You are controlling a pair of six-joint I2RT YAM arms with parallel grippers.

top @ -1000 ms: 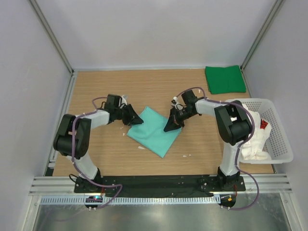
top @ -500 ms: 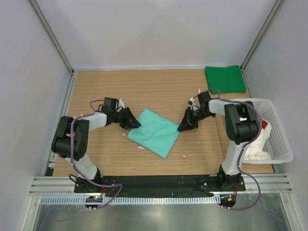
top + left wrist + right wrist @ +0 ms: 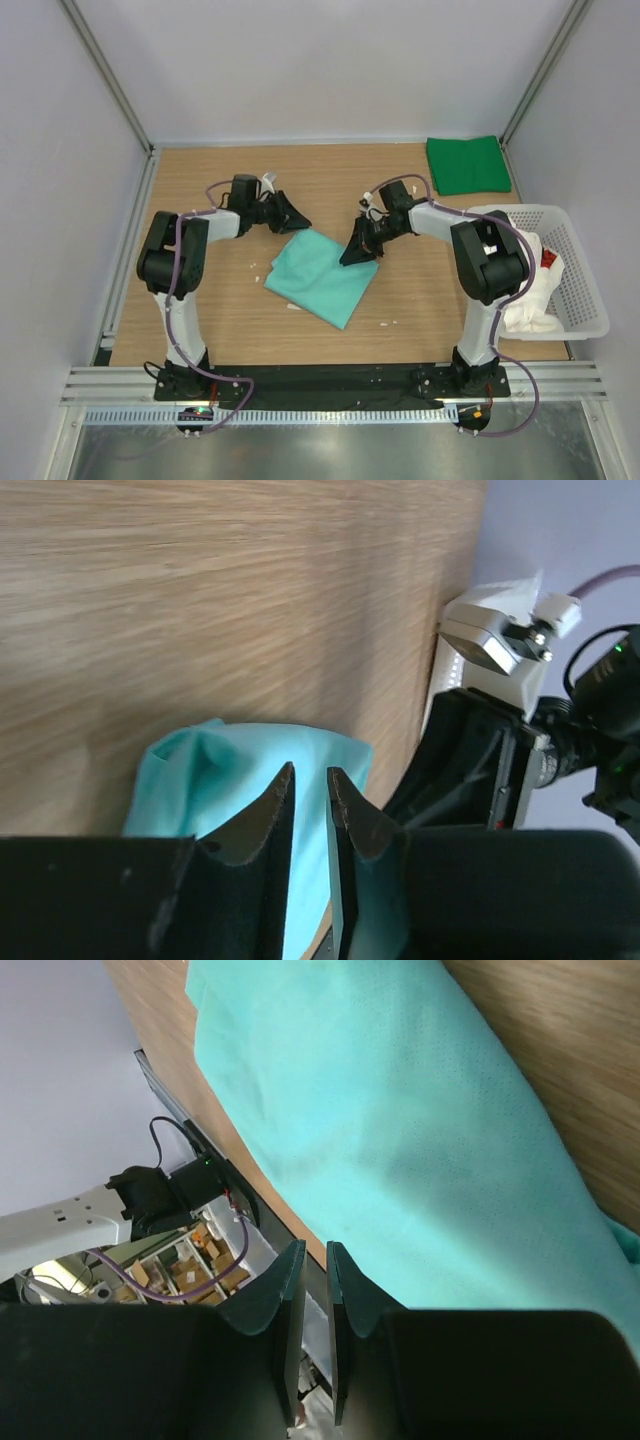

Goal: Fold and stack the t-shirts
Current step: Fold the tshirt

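Now the folded mint-teal t-shirt [image 3: 322, 278] lies on the table [image 3: 200, 320].
Left gripper [image 3: 297, 222] and right gripper [image 3: 352, 258] flank it, each nearly closed, seemingly gripping nothing.

Folded mint-teal t-shirt [image 3: 322, 275] lying askew in the middle of the wooden surface [image 3: 220, 300], left pincer [image 3: 295, 217] just off its far corner, right pincer [image 3: 355, 253] at its right edge, folded dark green t-shirt [image 3: 467, 164] in the far right corner, white t-shirt [image 3: 530, 300] crumpled in the white lattice basket [image 3: 578, 262]
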